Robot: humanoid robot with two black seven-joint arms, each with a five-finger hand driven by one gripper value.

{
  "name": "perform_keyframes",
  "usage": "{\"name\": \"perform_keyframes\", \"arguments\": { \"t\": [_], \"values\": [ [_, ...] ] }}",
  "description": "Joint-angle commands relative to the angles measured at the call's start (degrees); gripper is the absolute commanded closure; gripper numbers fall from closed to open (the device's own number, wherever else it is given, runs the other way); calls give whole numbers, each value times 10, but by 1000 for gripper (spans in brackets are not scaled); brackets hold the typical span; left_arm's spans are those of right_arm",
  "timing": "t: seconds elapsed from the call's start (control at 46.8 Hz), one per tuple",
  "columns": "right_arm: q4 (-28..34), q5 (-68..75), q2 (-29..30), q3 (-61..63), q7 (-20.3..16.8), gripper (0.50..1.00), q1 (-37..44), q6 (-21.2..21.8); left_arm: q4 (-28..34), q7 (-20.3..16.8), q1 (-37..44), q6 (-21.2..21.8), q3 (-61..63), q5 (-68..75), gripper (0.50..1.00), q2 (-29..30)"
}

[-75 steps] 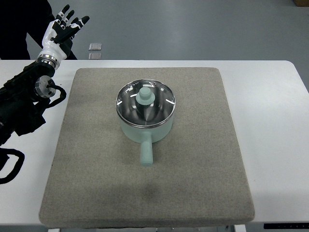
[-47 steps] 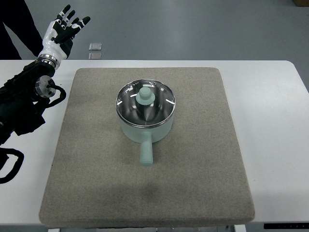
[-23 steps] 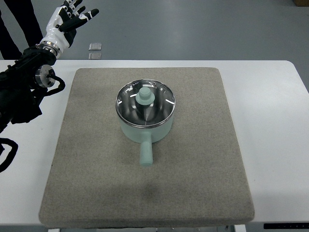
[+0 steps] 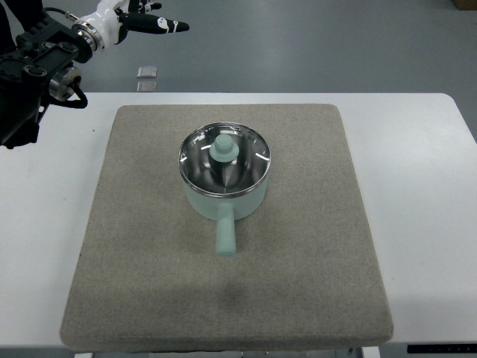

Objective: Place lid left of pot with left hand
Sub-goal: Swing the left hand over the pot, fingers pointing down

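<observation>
**Lid on pot, left hand raised at top left**

A white table [image 4: 425, 224] carries a grey mat [image 4: 149, 283]. Near the mat's middle stands a pale green pot [image 4: 223, 203], its handle pointing toward the near edge. The glass lid [image 4: 223, 158] sits on the pot, green knob up. The left hand [image 4: 134, 16] is at the top left corner, well apart from the pot, fingers spread and holding nothing.

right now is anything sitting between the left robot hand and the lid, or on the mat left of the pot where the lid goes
Nothing visible. The left robot hand is up at the top left, fingers spread, holding nothing, with only bare mat between it and the lid, which sits on the pot. The mat left of the pot is bare too.
</observation>
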Motion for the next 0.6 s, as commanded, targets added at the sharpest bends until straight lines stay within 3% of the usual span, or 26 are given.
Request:
{"name": "perform_keyframes", "arguments": {
  "t": [0.0, 0.278, 0.449, 0.578],
  "values": [
    [0, 0, 0, 1, 0, 576, 0, 0, -7, 0, -21, -19, 49, 17, 506, 0],
    [0, 0, 0, 0, 0, 576, 0, 0, -80, -9, -47, -40, 75, 285, 506, 19],
    [0, 0, 0, 0, 0, 576, 0, 0, -145, -82, -89, -40, 75, 447, 506, 61],
    [0, 0, 0, 1, 0, 576, 0, 0, -178, -99, -132, -41, 76, 479, 506, 77]
  ]
}}
